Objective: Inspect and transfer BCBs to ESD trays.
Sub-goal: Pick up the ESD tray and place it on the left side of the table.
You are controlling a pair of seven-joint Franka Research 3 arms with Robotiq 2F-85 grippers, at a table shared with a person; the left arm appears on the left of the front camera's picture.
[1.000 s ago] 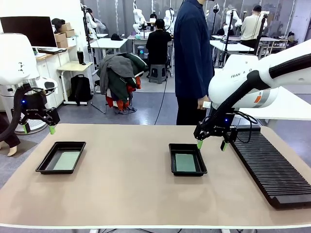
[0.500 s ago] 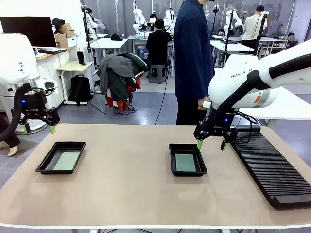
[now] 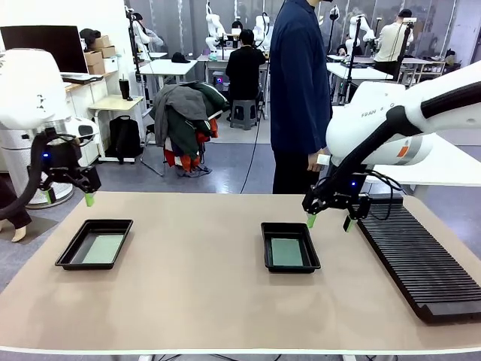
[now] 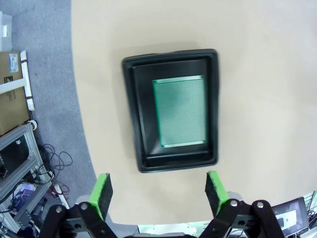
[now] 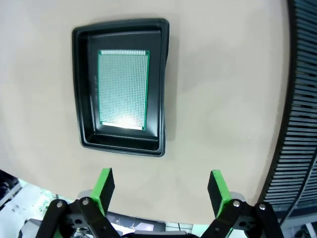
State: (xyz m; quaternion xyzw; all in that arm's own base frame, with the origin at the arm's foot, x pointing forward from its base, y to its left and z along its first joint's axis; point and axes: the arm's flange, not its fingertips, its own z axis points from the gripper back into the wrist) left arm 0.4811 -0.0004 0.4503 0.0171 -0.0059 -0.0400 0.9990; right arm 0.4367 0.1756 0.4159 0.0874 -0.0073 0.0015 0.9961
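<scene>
**Above the trays, both grippers spread and empty**

Between the left gripper's [image 4: 157, 191] parted green pads, a shallow black plastic tray [image 4: 133, 119] holding a pale-green rectangular board [image 4: 181, 111] is seen on the tan table [image 3: 195, 301]. The right gripper [image 5: 159, 191], likewise spread, looks down on a second tray [image 5: 166, 89] and board [image 5: 123, 89]. A black ribbed rack [image 3: 421, 263] is revealed only in part from the front.

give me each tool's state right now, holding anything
Left tool: open, holding nothing, above the table beside its tray.
Right tool: open, holding nothing, above bare table near its tray.
</scene>
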